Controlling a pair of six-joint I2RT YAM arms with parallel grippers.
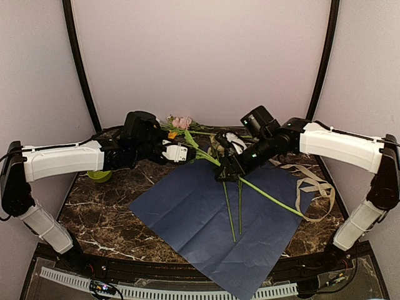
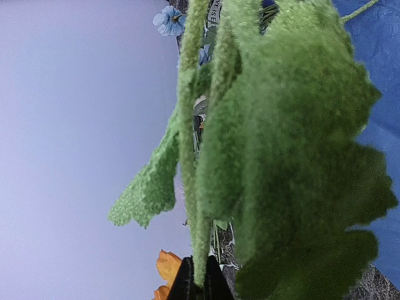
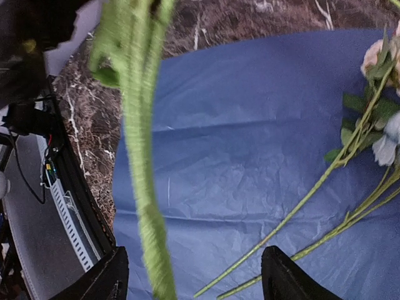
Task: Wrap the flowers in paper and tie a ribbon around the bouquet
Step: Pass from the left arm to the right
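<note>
We see the left gripper (image 2: pixel 199 282) pinched tight on the flowers (image 1: pixel 182 122) near the worktop's (image 1: pixel 100 200) far edge; the right gripper (image 3: pixel 194 278) gapes wide around a loose stem, above the paper (image 1: pixel 187 212).

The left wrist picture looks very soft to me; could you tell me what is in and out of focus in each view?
Left wrist: leaves close to the lens are a fuzzy blur. Right wrist: the near stem is blurred, while the paper and its creases are sharp. Top external: evenly lit and sharp throughout.
</note>
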